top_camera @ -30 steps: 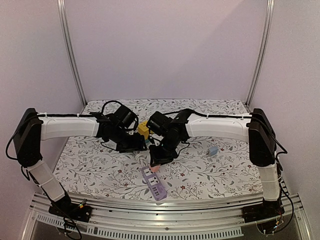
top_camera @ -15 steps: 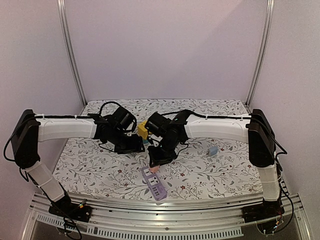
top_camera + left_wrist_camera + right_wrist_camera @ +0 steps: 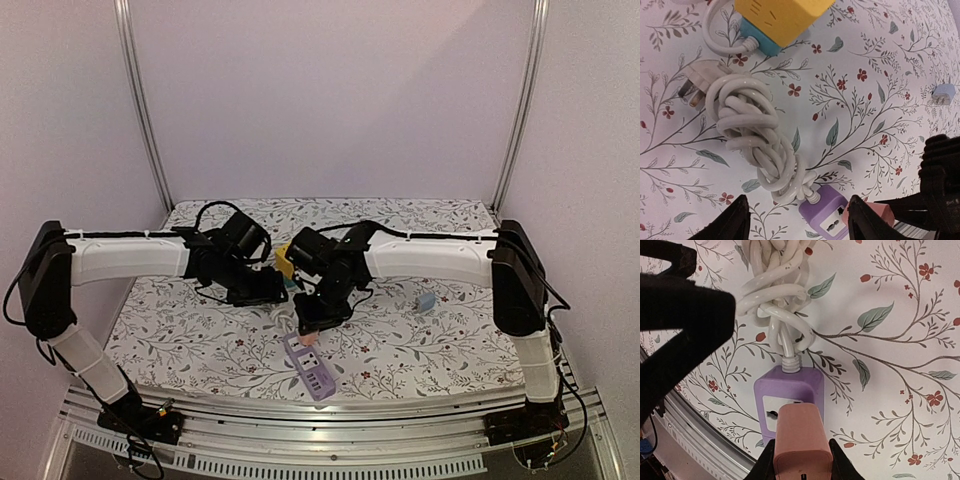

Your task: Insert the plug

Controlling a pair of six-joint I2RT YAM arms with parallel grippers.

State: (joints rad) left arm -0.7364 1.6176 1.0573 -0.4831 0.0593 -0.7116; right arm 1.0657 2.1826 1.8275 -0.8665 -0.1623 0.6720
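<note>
A purple power strip lies near the table's front edge, with its white coiled cable bunched behind it. My right gripper is shut on a pink plug and holds it just above the strip's cable end, over its first socket. The plug hides part of the socket face. The strip and the plug also show in the left wrist view. My left gripper is open and empty, hovering over the cable coil just behind the strip.
A yellow and teal cube adapter sits behind the coil between the two wrists. A white three-pin plug ends the cable. A small blue adapter lies to the right. The left gripper's black finger is close to the plug.
The left wrist has shifted slightly left. The right gripper still holds the pink plug over the cable end of the strip.
</note>
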